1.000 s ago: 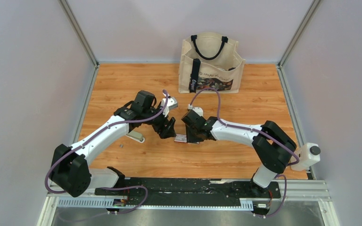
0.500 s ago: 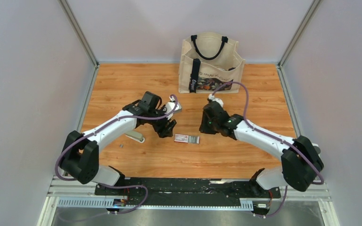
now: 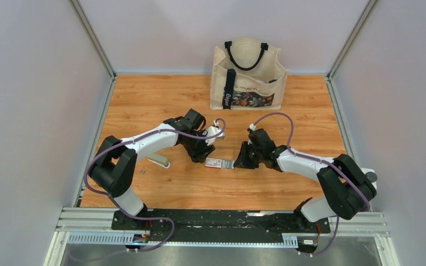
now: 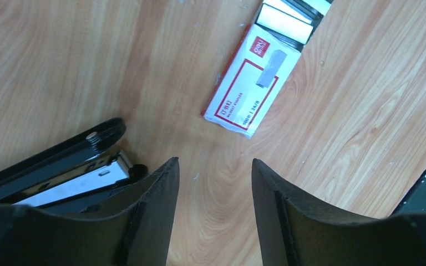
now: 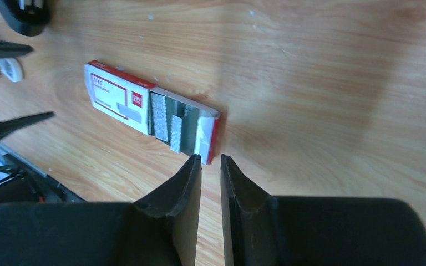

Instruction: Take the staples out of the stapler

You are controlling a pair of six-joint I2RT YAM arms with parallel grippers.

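A black stapler (image 4: 50, 158) lies open on the wood, its silvery magazine (image 4: 75, 183) showing, just left of my left gripper (image 4: 213, 166). That gripper is open and empty, low over the table. In the top view the left gripper (image 3: 203, 151) hides this stapler. A tiny grey strip, seemingly the staples (image 3: 142, 172), lies alone near the table's left side. My right gripper (image 5: 211, 160) is empty, its jaws only a narrow gap apart, right at the open end of a red-and-white staple box (image 5: 119, 97).
The staple box (image 3: 219, 163) lies between the two grippers, its tray slid out with staple strips (image 5: 169, 124) inside. A second, beige stapler (image 3: 159, 160) lies left of the left gripper. A canvas tote bag (image 3: 248, 75) stands at the back wall.
The right gripper lifted away from the staple box, then came back down to its right end. The left gripper came down close to the box's left end.
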